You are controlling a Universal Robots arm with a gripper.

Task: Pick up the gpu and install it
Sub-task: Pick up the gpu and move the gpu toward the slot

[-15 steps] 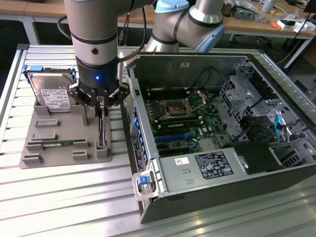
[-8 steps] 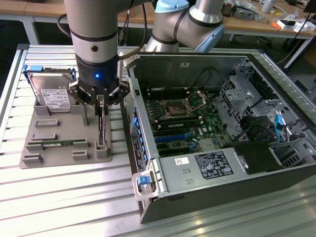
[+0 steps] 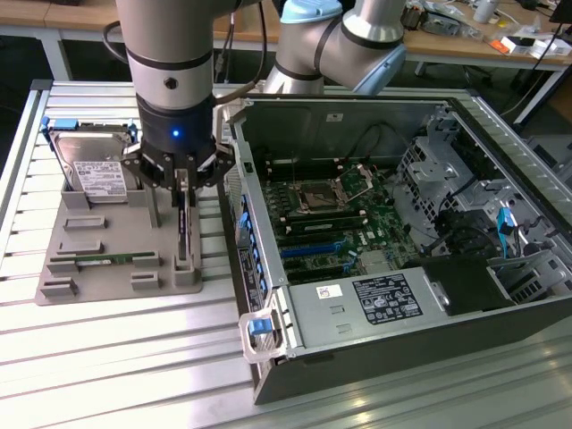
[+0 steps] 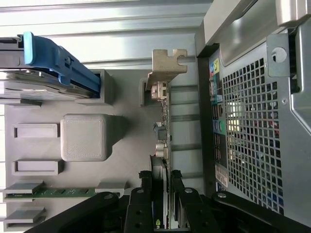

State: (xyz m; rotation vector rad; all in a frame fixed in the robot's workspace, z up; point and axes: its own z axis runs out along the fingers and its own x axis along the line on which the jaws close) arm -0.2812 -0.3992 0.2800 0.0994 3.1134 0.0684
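The gpu, a thin black card, stands on edge in a slot of the grey holder, at the end nearest the case. My gripper reaches straight down onto its top edge. In the wrist view the fingers sit on either side of the gpu and are shut on it. Its beige metal bracket points away from the gripper. The open computer case lies at the exterior view's right of the holder, with blue slots on its motherboard.
A silver hard drive with blue rails stands at the back of the holder, and a green memory stick lies in a front slot. The case's perforated rear wall runs close beside the gpu. A power supply fills the case's near corner.
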